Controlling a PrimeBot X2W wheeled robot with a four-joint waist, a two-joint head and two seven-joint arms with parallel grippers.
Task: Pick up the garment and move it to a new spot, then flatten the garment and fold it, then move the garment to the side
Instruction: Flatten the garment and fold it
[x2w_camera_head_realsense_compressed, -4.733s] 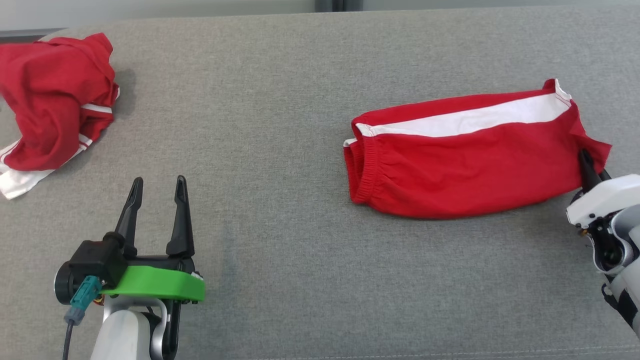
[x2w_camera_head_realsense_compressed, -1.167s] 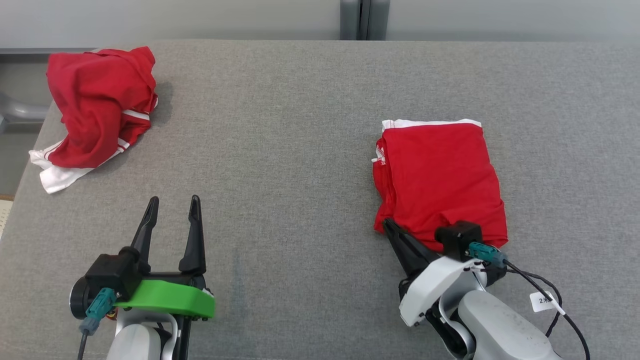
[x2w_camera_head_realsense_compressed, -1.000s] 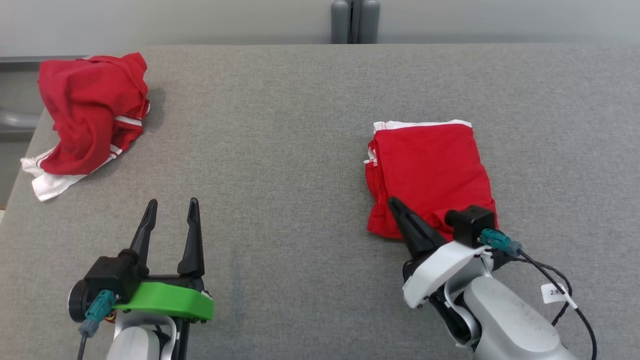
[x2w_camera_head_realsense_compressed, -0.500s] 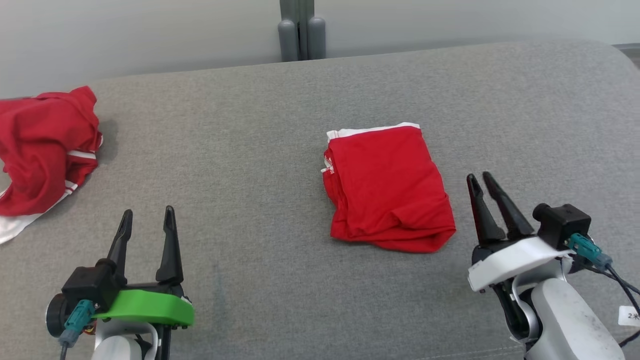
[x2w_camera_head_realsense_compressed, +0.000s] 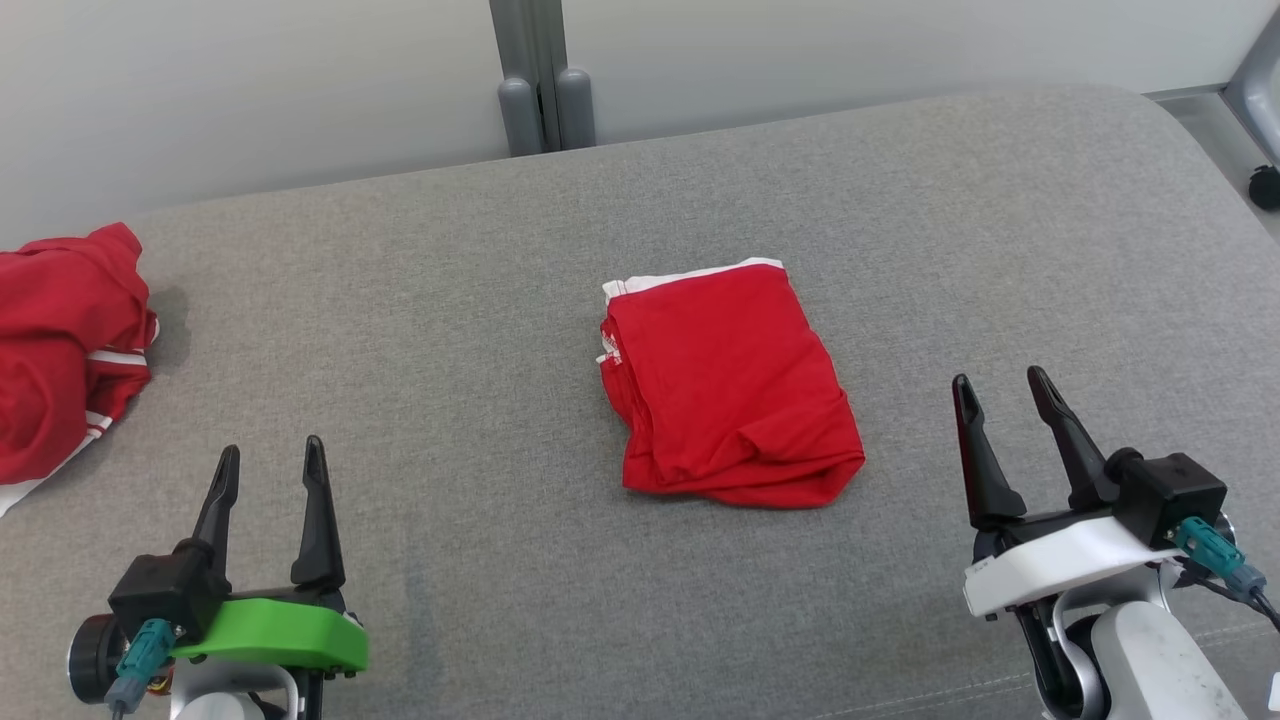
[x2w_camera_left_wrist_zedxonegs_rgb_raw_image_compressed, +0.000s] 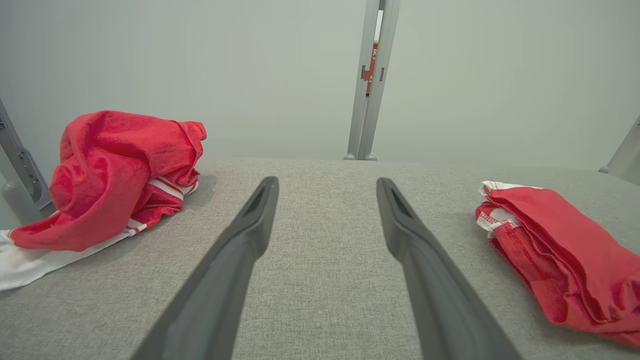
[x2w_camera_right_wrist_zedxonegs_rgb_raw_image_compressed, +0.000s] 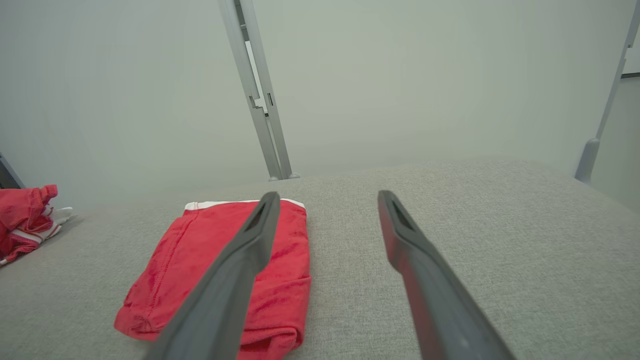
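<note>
Near the middle of the grey padded top (x2w_camera_head_realsense_compressed: 400, 330): the folded red garment (x2w_camera_head_realsense_compressed: 725, 395), well in from every edge, touched by nothing. Seems to run with its long axis from the far edge toward the near edge, slightly slanted, white trim (x2w_camera_head_realsense_compressed: 690, 275) at the far end and the bulky fold at the near end.

By the right part of the near edge, the right gripper (x2w_camera_head_realsense_compressed: 1000, 377), fingers spread wide, holding nothing, pointing toward the far edge. By the left part of the near edge, the left gripper (x2w_camera_head_realsense_compressed: 271, 447), likewise wide and empty.

Relative to the right gripper: garment to its left and a little beyond, near but apart. Relative to the left gripper: well apart, off to the right. Nearer arm, by this reckoning: the right.

Probably left to do: the move to the side, calling for a reach leftward and forward onto the near fold.

At the left edge, a crumpled red garment (x2w_camera_head_realsense_compressed: 60, 350), well apart from the folded one.
</note>
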